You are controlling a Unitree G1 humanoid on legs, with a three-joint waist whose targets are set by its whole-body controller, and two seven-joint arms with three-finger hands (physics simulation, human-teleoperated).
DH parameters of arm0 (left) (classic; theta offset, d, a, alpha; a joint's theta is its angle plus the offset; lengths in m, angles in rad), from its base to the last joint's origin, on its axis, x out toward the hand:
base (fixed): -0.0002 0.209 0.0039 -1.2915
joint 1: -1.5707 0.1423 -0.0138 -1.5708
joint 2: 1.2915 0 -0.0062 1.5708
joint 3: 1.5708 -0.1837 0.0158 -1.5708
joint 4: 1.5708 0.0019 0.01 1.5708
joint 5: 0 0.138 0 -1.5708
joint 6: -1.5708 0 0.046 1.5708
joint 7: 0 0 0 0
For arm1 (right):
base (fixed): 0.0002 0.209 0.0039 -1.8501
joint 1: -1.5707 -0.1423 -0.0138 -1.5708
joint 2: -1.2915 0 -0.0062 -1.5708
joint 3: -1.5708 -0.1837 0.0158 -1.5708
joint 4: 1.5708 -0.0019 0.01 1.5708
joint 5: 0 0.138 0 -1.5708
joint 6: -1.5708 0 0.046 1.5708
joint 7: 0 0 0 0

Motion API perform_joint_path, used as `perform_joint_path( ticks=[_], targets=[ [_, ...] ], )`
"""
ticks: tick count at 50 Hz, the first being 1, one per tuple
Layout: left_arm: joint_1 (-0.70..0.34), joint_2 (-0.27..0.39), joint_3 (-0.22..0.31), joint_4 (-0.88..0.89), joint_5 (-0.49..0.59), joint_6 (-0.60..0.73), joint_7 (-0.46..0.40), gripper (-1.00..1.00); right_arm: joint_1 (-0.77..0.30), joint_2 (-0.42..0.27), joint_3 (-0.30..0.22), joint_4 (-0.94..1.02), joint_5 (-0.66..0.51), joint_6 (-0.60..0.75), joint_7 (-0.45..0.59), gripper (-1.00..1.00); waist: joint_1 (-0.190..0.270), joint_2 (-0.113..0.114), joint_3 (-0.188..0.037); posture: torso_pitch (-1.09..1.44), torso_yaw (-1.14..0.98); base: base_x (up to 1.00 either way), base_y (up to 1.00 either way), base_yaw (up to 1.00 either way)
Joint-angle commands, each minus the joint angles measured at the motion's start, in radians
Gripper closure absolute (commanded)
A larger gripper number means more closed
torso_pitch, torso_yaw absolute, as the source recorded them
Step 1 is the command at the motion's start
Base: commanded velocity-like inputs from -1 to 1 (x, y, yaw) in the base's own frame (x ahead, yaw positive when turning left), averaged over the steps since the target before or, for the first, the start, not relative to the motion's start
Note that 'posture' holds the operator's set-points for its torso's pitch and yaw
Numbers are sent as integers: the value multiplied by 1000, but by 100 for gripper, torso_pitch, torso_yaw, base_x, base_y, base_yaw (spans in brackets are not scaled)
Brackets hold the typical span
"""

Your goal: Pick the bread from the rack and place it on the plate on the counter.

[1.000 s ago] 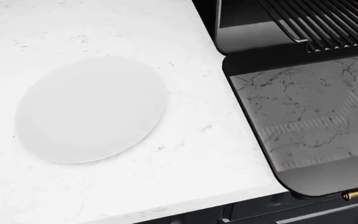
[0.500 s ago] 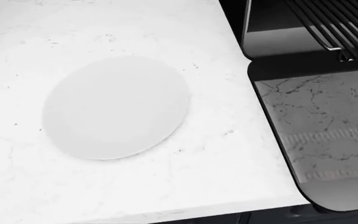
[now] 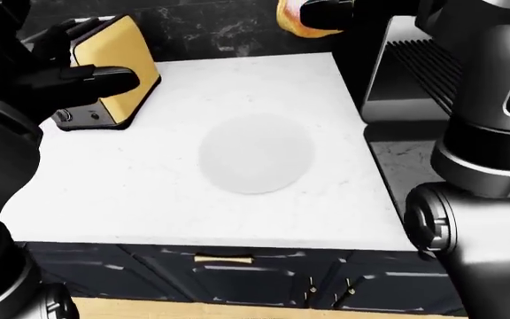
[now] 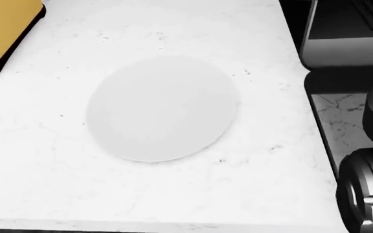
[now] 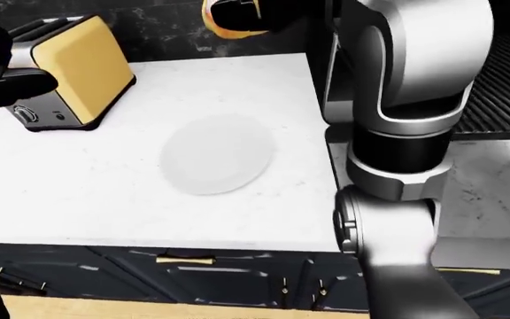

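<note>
Right fingers (image 5: 242, 12) clamped on bread (image 5: 215, 18) above counter's (image 4: 251, 170) far edge, plate (image 4: 162, 108) bare mid-counter, left hand (image 3: 78, 80) spread by toaster (image 3: 118, 66), far-left corner.

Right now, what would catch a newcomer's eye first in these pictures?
Probably the yellow toaster at the left-eye view's upper left, bright against the white counter. Next, the bread gripped in the right hand at the top edge, above the bare white plate mid-counter.
</note>
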Motion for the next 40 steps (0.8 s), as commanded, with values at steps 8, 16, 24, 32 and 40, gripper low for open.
perform_joint_path(
  ticks=[8,16,24,32,40],
  targets=[
    [-17,14,17,-19,14,-32,-8,-100,-62,3,-10,-2,-37,-37,17,100,42,1,-36,0,47,0,0,0],
    [-18,15,19,-17,20,-31,-14,-100,-77,18,1,107,-82,-112,31,100,81,1,-41,0,51,0,0,0],
    [-25,17,19,-15,21,-25,-18,-100,-93,28,12,320,-154,-264,32,100,117,3,-45,0,55,0,0,0],
    [-17,20,22,-20,24,-28,-23,-100,-89,47,17,400,-203,-306,68,100,152,3,-51,0,59,0,0,0],
    [-10,15,17,-32,39,-24,-35,-100,-41,45,43,362,-288,-287,167,100,178,0,-55,0,59,0,0,0]
  ],
)
